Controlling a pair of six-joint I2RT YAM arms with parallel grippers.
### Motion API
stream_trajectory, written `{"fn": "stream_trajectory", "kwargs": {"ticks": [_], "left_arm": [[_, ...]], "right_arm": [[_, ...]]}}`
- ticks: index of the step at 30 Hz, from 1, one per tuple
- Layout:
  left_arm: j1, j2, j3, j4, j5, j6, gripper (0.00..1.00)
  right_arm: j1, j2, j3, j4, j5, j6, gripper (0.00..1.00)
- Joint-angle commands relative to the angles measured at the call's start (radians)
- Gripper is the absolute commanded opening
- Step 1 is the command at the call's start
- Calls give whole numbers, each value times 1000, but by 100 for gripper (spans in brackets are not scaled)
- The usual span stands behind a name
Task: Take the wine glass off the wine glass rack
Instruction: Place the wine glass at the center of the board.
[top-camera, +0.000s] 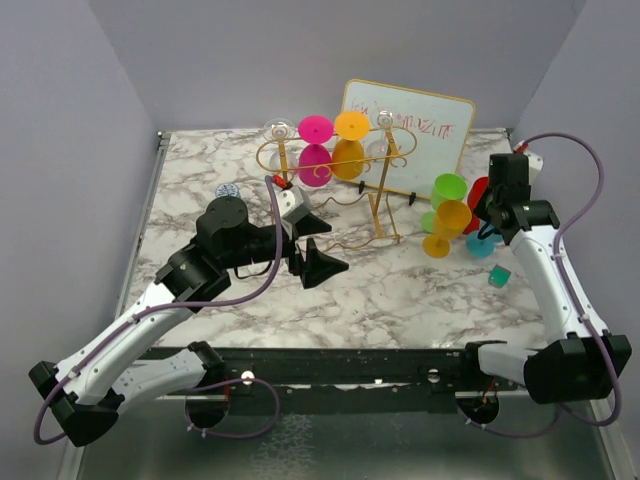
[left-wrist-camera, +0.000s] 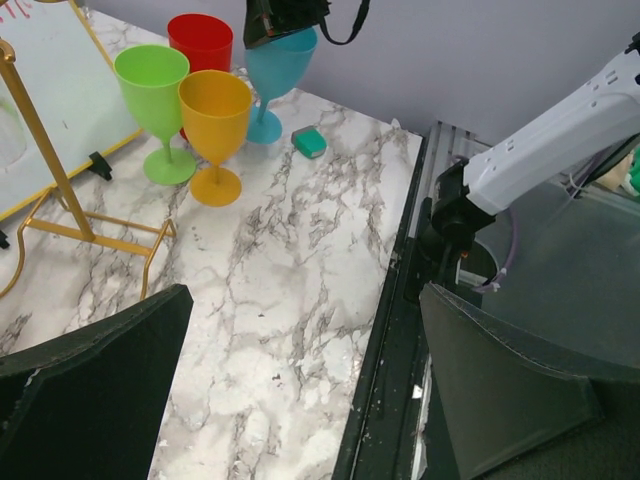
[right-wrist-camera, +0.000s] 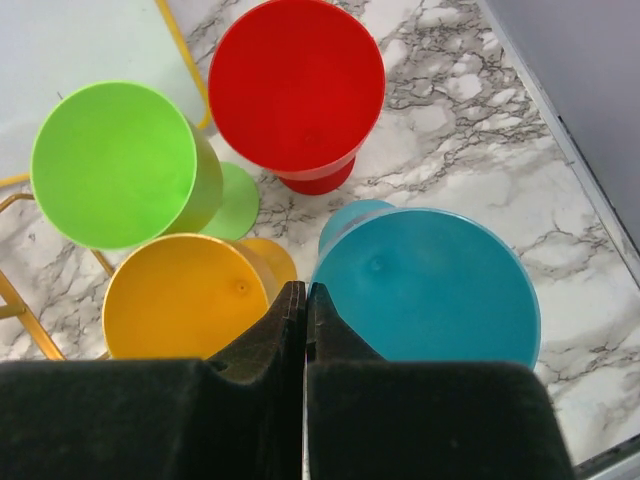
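Left tool (top-camera: 328, 246) spread wide, high over the surface (top-camera: 400, 290), just in front of the gold rack (top-camera: 379, 205). Pink glass (top-camera: 316, 150) and orange glass (top-camera: 349, 145) hang upside down on the rack. Right tool (right-wrist-camera: 305, 298) pressed together, holding a teal glass (right-wrist-camera: 430, 290) by its rim.

We find pink handwriting across the top of the whiteboard (top-camera: 432, 150), but it is too small to read.

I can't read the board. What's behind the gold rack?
A whiteboard stands behind the rack. The orange glass hanging on the rack, and the rack's wires, hide bits of the board's left side.
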Motion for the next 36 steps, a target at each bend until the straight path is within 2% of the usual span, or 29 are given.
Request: {"fn": "stream_trajectory", "kwargs": {"ticks": [1,24,30,33,36], "left_arm": [[0,-24,-8,-20,-21,15,99],[1,-36,-23,-22,-42,13,99],[1,-47,-34,-22,-54,11,99],[2,-47,-38,-24,-58,10,99],[2,-40,-35,-25,-56,13,99]], "right_arm": [[-32,51,23,53,-63,-15,1],[-54,142,18,82,-31,35,1],[-57,158,16,94,-38,33,4],[-57,167,23,89,-46,30,8],[-57,165,26,83,-35,28,19]]}}
